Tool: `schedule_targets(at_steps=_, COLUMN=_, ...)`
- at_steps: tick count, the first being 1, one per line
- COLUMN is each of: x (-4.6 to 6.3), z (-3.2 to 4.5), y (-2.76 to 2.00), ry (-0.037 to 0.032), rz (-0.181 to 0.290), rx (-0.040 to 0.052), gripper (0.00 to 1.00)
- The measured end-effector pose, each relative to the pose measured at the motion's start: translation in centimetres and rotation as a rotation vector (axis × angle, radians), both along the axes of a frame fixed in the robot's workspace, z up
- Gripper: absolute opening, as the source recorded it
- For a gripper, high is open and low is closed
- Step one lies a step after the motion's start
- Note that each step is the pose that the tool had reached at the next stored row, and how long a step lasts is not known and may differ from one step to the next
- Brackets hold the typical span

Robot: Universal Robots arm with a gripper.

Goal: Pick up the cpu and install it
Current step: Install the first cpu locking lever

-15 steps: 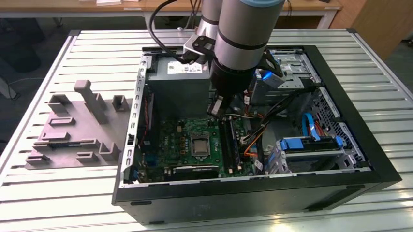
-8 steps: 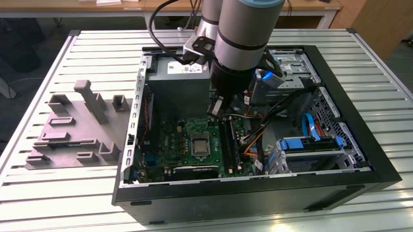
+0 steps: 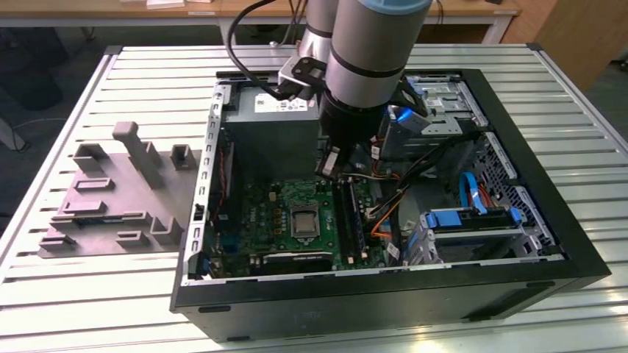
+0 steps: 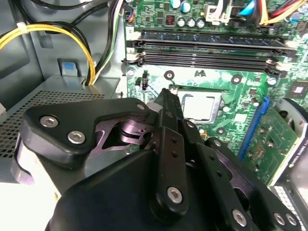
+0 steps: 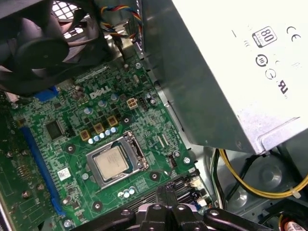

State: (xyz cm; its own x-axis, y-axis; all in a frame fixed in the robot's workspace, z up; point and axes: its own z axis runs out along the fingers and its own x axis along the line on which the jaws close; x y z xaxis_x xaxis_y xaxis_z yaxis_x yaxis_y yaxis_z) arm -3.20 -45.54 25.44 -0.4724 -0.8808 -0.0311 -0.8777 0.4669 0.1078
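Open black PC case [image 3: 393, 290] lies on slatted metal desk [image 3: 147, 287]. Green motherboard [image 3: 257, 220] on case floor. Grey power supply [image 3: 267, 140] toward case's far end; white label on its side in first wrist view [image 5: 269, 43]. Black RAM slots [image 4: 207, 48] run beside socket area. Yellow and black cables [image 4: 72, 33] loop near power supply. Blue drive bracket [image 3: 471, 217] at exterior view's right. Black fan [image 5: 43, 43] above board. Grey moulded fixture [image 3: 113, 198] on desk at exterior view's left, apart from case.

The open computer case [image 3: 393, 220] is seen from high up in the exterior view; the motherboard [image 5: 96, 139] is looked down on closely in both wrist views.
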Motion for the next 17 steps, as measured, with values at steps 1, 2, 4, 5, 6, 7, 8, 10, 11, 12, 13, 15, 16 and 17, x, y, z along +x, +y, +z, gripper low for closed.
schedule_targets(at_steps=1, x=0.0, z=-0.1, y=0.14, ry=0.0, rz=0.0, rx=0.0001, gripper=0.11)
schedule_targets(at_steps=2, x=0.0, z=-0.22, y=0.33, ry=0.0, rz=0.0, rx=0.0001, gripper=0.11)
schedule_targets(at_steps=4, x=0.0, z=-0.45, y=0.74, ry=0.0, rz=0.0, rx=0.0002, gripper=0.11)
schedule_targets(at_steps=5, x=0.0, z=-0.54, y=0.95, ry=-0.0001, rz=0.0, rx=0.0001, gripper=0.11)
schedule_targets(at_steps=6, x=0.0, z=-0.62, y=1.09, ry=-0.0008, rz=0.0, rx=0.0002, gripper=0.11)
schedule_targets(at_steps=7, x=0.0, z=-0.68, y=1.18, ry=-0.0021, rz=0.0, rx=0.0002, gripper=0.11)
schedule_targets(at_steps=8, x=0.0, z=-0.77, y=1.24, ry=-0.004, rz=0.0, rx=0.0003, gripper=0.11)
schedule_targets(at_steps=10, x=0.0, z=-0.99, y=1.32, ry=-0.0081, rz=0.0, rx=0.0002, gripper=0.11)
schedule_targets(at_steps=11, x=0.0, z=-1.1, y=1.36, ry=-0.0094, rz=0.0, rx=0.0001, gripper=0.11)
schedule_targets(at_steps=12, x=0.0, z=-1.19, y=1.38, ry=-0.0098, rz=0.0, rx=0.0001, gripper=0.11)
schedule_targets(at_steps=13, x=0.0, z=-1.27, y=1.4, ry=-0.0102, rz=0.0, rx=0.0004, gripper=0.11)
schedule_targets(at_steps=15, x=0.0, z=-1.37, y=1.44, ry=-0.0103, rz=0.0, rx=0.0006, gripper=0.11)
schedule_targets(at_steps=16, x=0.0, z=-1.4, y=1.47, ry=-0.0102, rz=0.0, rx=0.0006, gripper=0.11)
schedule_targets(at_steps=17, x=0.0, z=-1.45, y=1.5, ry=-0.0102, rz=0.0, rx=0.0009, gripper=0.11)
